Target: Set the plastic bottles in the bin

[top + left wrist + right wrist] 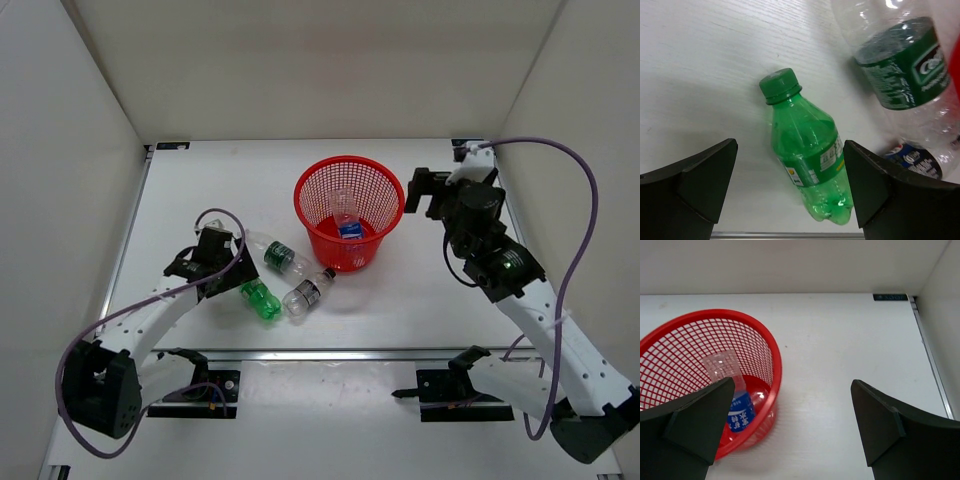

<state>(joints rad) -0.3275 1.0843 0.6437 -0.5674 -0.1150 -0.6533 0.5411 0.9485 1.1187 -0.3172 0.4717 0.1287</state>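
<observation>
The red mesh bin (349,210) stands mid-table and holds the clear bottle with the blue label (348,224), also in the right wrist view (739,407). Left of the bin lie the all-green bottle (262,300), the clear bottle with a dark green label (278,256) and the clear bottle with a grey-black label (308,294). My left gripper (232,270) is open, its jaws on either side of the green bottle (807,150) just above it. My right gripper (422,192) is open and empty, right of the bin (705,375).
White walls close in the table on the left, back and right. A metal rail (330,353) runs along the table's near edge. The dark-green-label bottle (905,65) and the grey-black-label bottle (912,157) lie close to the left gripper's right finger.
</observation>
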